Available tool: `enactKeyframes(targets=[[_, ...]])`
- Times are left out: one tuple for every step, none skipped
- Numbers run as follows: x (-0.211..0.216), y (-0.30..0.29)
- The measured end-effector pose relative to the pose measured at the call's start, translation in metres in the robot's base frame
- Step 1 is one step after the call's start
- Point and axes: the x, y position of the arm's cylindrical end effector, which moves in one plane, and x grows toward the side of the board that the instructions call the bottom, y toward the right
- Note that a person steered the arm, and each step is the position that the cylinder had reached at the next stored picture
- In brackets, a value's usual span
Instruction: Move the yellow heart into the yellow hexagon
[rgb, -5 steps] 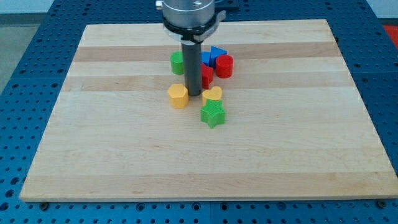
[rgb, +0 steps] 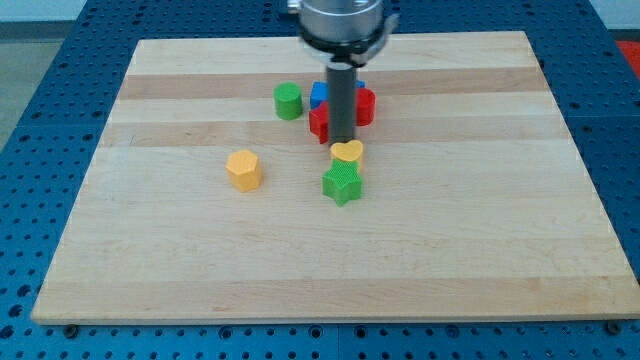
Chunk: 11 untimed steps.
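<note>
my tip (rgb: 343, 144) touches the top edge of the yellow heart (rgb: 347, 152); no gripper here, nothing held. yellow hexagon (rgb: 243, 169) lies well left on the counter (rgb: 480, 240). green star (rgb: 342, 184) blocks a downward push, so probably reposition right.

A pale wooden bench (rgb: 470, 250) fills most of the camera view, its top made of long planks running from the view's left to the view's right, with lighter and slightly darker bands of grain alternating across it. The surface looks smooth and evenly lit, with only soft shadows. Around the bench on every side lies a blue perforated base plate (rgb: 30, 200), dotted with a regular grid of small dark holes. Above the bench, at the view's top left corner, a strip of light grey floor or wall (rgb: 40, 12) shows beyond the blue plate.
</note>
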Motion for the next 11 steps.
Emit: enactKeyframes(targets=[[0.002,0.053],[0.017,0.066],[0.022,0.017],[0.022,-0.015],[0.022,-0.012],[0.019,0.0],[0.011,0.007],[0.014,-0.014],[0.027,-0.067],[0.033,-0.075],[0.032,-0.023]])
